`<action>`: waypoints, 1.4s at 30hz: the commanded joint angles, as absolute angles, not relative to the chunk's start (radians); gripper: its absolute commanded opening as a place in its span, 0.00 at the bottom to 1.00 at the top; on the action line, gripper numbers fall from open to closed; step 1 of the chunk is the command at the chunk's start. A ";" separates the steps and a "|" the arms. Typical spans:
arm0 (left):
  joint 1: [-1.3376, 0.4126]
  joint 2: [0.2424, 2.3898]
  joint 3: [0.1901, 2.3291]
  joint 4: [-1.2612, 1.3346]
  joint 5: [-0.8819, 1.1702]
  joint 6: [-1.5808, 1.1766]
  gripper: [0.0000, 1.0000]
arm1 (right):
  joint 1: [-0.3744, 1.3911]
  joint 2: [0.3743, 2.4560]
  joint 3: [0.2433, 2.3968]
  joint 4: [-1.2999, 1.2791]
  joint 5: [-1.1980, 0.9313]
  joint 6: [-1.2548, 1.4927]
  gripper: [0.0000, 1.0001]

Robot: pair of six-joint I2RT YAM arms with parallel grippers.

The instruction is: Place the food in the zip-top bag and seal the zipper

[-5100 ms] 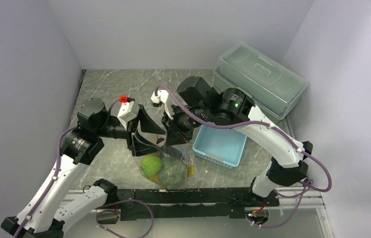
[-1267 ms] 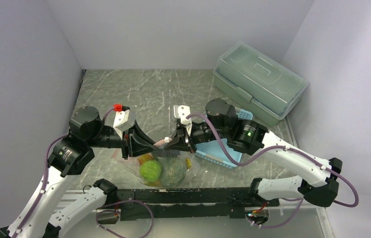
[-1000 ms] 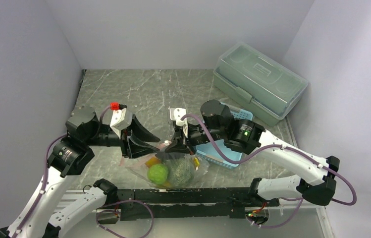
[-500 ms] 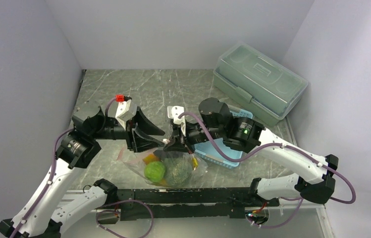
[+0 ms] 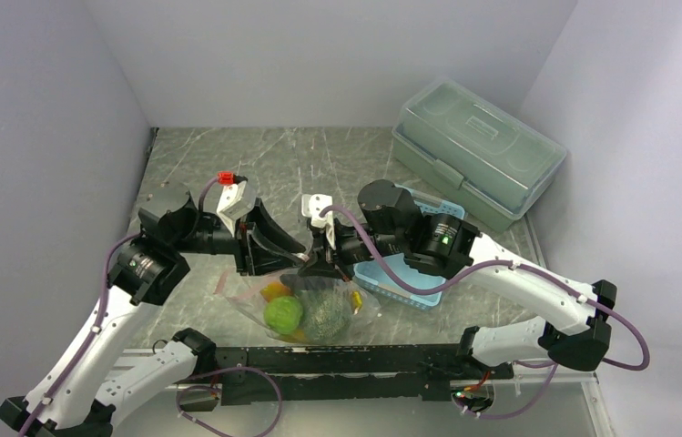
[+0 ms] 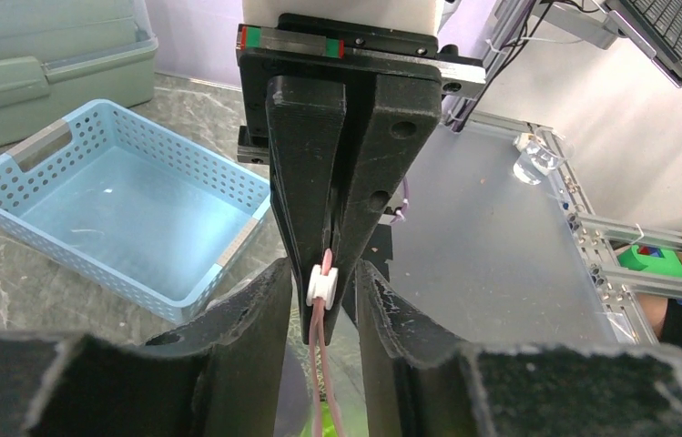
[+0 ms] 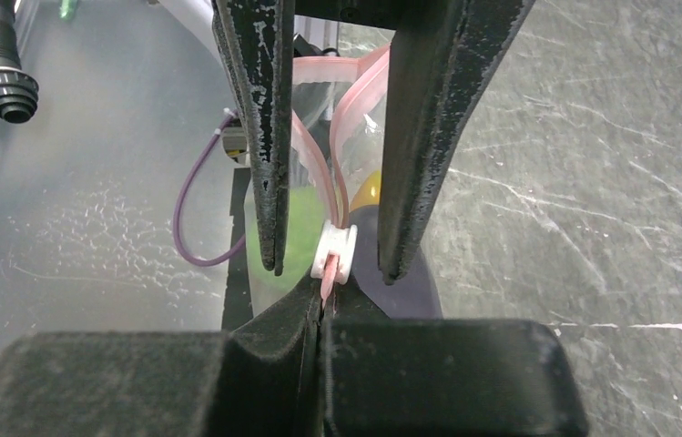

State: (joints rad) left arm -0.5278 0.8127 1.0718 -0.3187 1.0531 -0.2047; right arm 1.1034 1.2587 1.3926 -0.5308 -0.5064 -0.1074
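— What colours are in the bag?
— The zip-top bag (image 5: 244,296) is clear. Its zipper (image 7: 314,173) is pale pink, with a white slider (image 7: 334,255). Inside are a lime-green fruit (image 5: 283,314), a dark-green melon (image 5: 323,312) with a fine netted pattern, an orange-red piece (image 5: 273,292) and a bit of yellow banana (image 5: 355,299).
— And around it?
— The basket (image 6: 9,173), at two o'clock from the bag, is light blue, dotted with rows of small holes, with grey strips on the rim. The lidded box (image 5: 478,146) is translucent grey-green. The counter (image 5: 264,164) is dark grey marble with white veins.
— The robot?
— The left hand (image 7: 330,269) and right hand (image 7: 321,314) are black. The left arm (image 5: 91,346) and right arm (image 5: 519,273) are white with black joints, with purple cables (image 5: 391,273) and a red cap (image 5: 225,177).
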 commanded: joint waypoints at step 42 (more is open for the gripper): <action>-0.529 0.781 1.092 -0.442 1.018 -0.124 0.00 | 1.109 1.088 1.459 -0.464 -0.320 -0.039 0.00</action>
State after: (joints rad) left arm -0.5282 0.7906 1.0714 -0.3630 1.0367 -0.1665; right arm 1.1107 1.1641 1.3964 -0.5648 -0.3660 -0.0620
